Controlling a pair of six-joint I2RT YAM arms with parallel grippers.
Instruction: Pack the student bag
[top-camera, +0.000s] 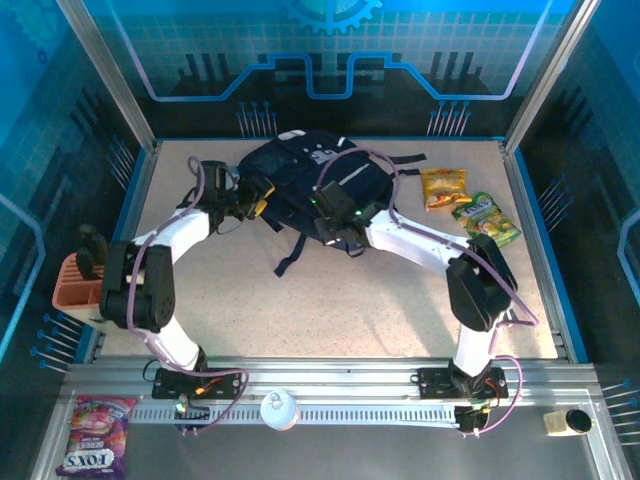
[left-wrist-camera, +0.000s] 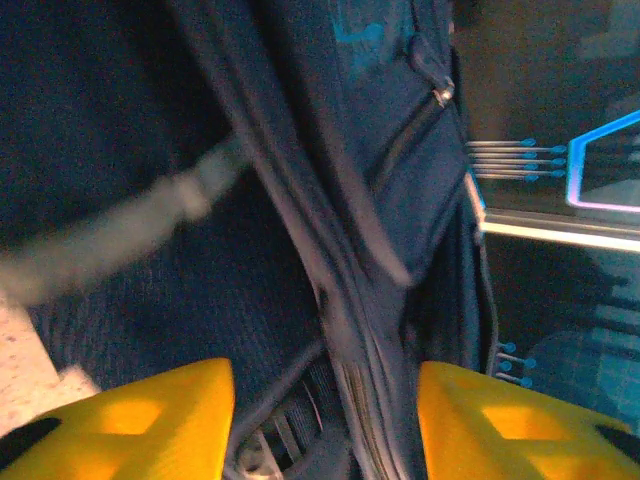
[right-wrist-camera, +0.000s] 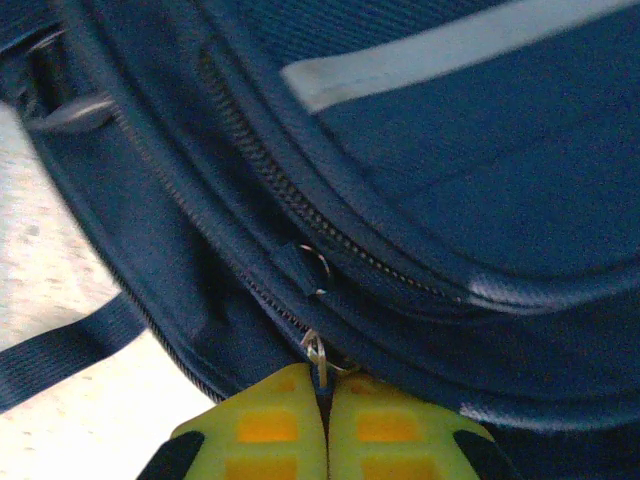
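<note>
Item one, the table (top-camera: 350, 300): a pale speckled top walled on three sides. Item two, the student bag (top-camera: 295, 180): dark navy, lying flat at the far middle of the table, its black straps trailing toward you, with both arms reaching to it from the near edge. Item three, the left gripper (left-wrist-camera: 325, 420): set against the bag's left flank, its yellow fingers (left-wrist-camera: 150, 415) standing apart with a ridge of navy fabric and seam running up between them, straddled rather than pinched, so count it released. Item four, the right gripper (right-wrist-camera: 326, 420): at the bag's near edge, jaws clenched together. Item five, two snack packets, one orange (top-camera: 444, 187) and one green (top-camera: 487, 220): to the right of the bag and apart from it, nearer your right arm. Item six, the zip puller (right-wrist-camera: 318, 352): a small metal tab caught between the right fingertips. The zip track runs from that pincer up and to the left along the bag's curved edge in the right wrist view, so your pull should likely follow that line while the left side steadies the fabric.
</note>
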